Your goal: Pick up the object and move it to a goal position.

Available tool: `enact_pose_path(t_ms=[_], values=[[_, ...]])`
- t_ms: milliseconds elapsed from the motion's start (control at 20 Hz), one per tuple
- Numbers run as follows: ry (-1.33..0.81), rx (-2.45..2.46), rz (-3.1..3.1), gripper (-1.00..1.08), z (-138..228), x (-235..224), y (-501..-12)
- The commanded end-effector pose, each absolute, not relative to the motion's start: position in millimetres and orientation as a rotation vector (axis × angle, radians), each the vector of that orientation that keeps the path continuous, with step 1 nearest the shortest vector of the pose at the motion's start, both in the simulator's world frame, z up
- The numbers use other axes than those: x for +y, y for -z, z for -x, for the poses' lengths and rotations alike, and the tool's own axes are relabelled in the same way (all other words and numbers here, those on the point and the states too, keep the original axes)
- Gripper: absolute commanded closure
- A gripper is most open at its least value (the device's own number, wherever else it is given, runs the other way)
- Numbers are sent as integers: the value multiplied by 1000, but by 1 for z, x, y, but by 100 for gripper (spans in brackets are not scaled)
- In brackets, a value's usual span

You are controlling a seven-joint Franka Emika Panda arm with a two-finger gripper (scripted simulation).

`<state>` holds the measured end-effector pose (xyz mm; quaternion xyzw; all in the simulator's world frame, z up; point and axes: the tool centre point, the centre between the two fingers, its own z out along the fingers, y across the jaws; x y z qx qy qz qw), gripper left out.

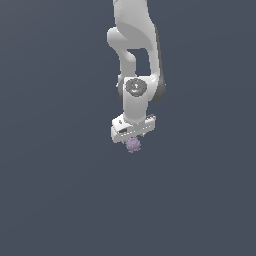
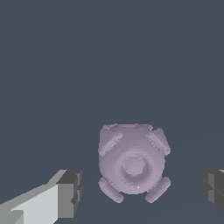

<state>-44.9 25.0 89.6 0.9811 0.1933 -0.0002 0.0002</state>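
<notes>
Gripper point(image 2: 140, 194) is spread wide open, nothing held yet. Going left to right in the wrist view: dark finger pad point(image 2: 70, 192), a gap, then the object point(image 2: 132, 164) sitting between the pads, another gap, then the other pad. That purple lump looks light and rigid, I'd guess, but its bumps could let it slip, so pinching across the round middle seems safest.

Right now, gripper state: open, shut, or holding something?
Gripper: open, jaws spread wide either side of the purple lump, not touching it, holding nothing.
</notes>
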Motion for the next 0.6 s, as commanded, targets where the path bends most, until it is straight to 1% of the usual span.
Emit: enact_pose_path(t_ms=[0,550], values=[[1,607,-3082,-92,45,25,-87],[0,615,-3081,-92,47,25,-44]])
